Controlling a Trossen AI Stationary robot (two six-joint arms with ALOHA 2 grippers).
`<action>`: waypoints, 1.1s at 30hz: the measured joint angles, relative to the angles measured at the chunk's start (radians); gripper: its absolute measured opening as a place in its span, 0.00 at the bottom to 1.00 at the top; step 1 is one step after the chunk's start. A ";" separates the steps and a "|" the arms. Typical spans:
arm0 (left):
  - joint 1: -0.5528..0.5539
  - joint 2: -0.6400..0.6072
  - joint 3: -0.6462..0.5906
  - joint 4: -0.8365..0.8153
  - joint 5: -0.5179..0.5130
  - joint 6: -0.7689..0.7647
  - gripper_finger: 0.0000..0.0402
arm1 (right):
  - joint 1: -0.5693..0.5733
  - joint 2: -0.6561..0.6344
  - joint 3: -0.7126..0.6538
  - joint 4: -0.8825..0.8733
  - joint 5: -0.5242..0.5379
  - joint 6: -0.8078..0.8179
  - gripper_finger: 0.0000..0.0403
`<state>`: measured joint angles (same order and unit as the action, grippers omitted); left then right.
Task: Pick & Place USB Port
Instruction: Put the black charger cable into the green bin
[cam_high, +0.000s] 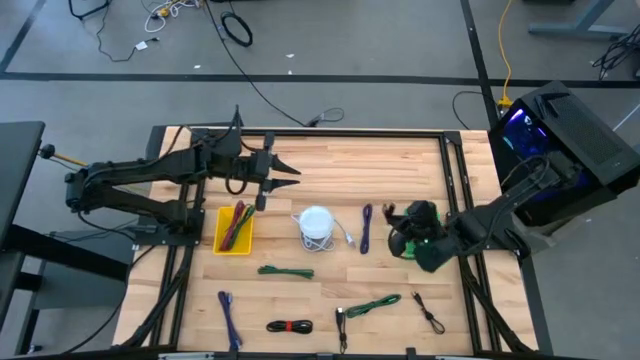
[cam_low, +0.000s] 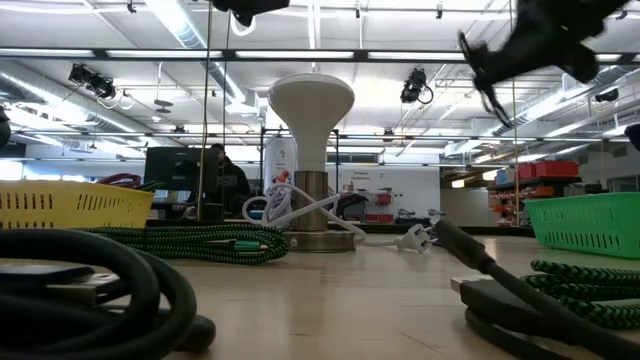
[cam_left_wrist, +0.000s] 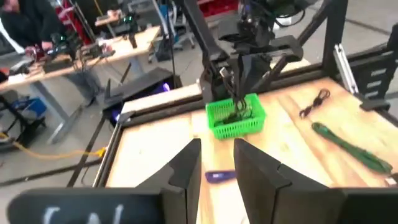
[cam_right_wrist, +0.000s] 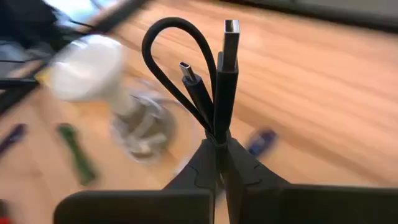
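Observation:
My right gripper is shut on a black USB cable. It is folded into a loop, and both plugs stick out past the fingertips. In the high view this gripper hovers at the right of the table, above a green basket. The left wrist view shows the cable hanging over that basket. My left gripper hangs open and empty over the table's far left part, beyond a yellow basket that holds cables. My right gripper pinches the cable's gathered strands between its two fingers, just below the two plugs and the loop. The fingers slant downward from the table's right side. The cable is lifted clear of the table. Whether its lower end touches the green basket, I cannot tell.
A white lamp-shaped stand with a white cord sits at the table's middle. Loose cables lie around it: purple, green, purple, black-red, green, black. People sit at desks beyond the table.

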<state>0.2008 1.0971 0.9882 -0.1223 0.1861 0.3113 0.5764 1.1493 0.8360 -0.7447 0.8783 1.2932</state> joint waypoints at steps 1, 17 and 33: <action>0.000 -0.006 0.000 -0.020 -0.006 0.000 0.25 | 0.013 0.010 0.000 -0.048 0.000 0.076 0.01; 0.000 -0.012 0.000 -0.108 -0.010 0.015 0.25 | 0.050 0.108 0.000 -0.445 -0.379 0.709 0.01; 0.000 -0.011 0.000 -0.125 -0.010 0.017 0.25 | 0.045 0.122 0.000 -0.510 -0.502 0.791 0.04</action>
<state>0.2008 1.0863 0.9878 -0.2469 0.1761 0.3279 0.6216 1.2716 0.8360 -1.2548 0.3761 2.0839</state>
